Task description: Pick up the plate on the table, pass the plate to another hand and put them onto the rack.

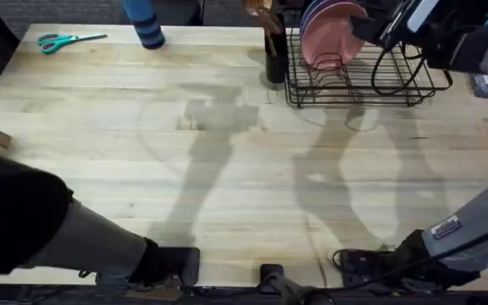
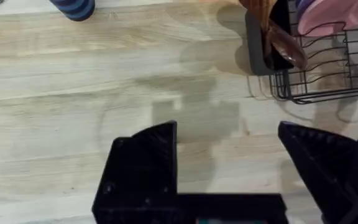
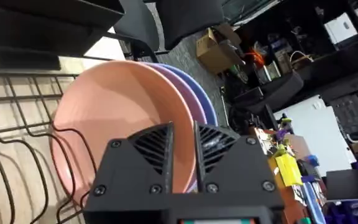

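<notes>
The salmon-pink plate stands upright in the black wire rack at the table's far right. My right gripper reaches in from the right and is opening on the plate's upper rim. In the right wrist view the plate has its edge running between the two closely set black fingers of the right gripper, with the rack's wires beside it. In its own wrist view my left gripper hangs open over bare wood, empty, short of the rack.
A lavender plate stands behind the pink one. A black utensil holder with wooden utensils sits at the rack's left side. Teal scissors and a blue striped cup lie at the far edge.
</notes>
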